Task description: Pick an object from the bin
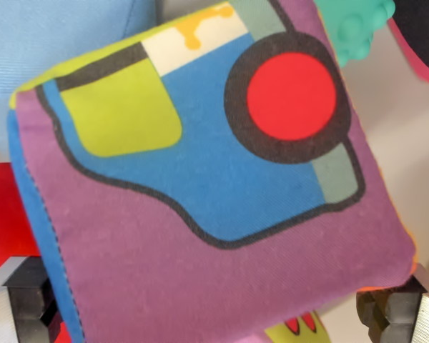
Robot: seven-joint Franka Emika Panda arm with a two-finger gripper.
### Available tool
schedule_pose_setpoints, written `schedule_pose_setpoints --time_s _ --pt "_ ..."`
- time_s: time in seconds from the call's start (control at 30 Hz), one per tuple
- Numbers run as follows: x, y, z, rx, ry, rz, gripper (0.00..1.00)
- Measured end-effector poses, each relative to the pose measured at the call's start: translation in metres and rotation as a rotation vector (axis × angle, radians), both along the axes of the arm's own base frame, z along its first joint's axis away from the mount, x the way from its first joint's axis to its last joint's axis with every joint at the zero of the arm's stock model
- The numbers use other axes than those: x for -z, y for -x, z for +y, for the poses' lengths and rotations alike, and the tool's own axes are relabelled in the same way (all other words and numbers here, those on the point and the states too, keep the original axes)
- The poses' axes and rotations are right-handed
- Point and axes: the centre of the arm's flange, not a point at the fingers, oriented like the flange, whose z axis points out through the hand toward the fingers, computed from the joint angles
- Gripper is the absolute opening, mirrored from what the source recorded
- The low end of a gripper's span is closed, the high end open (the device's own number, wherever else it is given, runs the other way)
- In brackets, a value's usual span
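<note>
At the bottom of the wrist view we see our claw [218, 307] spread wide, one dark finger [28, 304] in the left corner and the other finger [393, 311] in the right corner. Between them sits a soft fabric cube [207, 179], filling most of the frame. Its lower edge reaches down between the fingers and both sit right at its sides, but we cannot tell whether they press it or only flank it.

The cube's facing side is purple cloth with a blue car shape outlined in black, a red wheel [292, 96] in a dark ring, and a lime window [121, 114]. Stitching runs along its left seam.

Around it lie other things: a pale blue item [50, 36] at upper left, something red [7, 214] at the left edge, a teal knobbly toy [354, 28] at the top right, and a dark pink-edged piece [422, 36] in the right corner. The bin floor [400, 121] shows light grey to the right of the cube. The room beyond is out of sight.
</note>
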Motion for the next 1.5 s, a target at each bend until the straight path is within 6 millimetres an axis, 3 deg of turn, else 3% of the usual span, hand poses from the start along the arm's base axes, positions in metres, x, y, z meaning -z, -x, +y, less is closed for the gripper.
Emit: schedule_pose_setpoints --time_s 0.03,0.07,1.3,1.5 --pt "0.0009 0.0001 -0.0001 0.0 0.0 0.001 1.0" --pt "0.0014 0.0001 -0.0001 0.0 0.0 0.001 0.0" --pt "0.0011 0.0 0.0003 0.0 0.0 -0.001 0.0" --pt "-0.006 -0.0005 0.0003 0.0 0.0 -0.004 0.0"
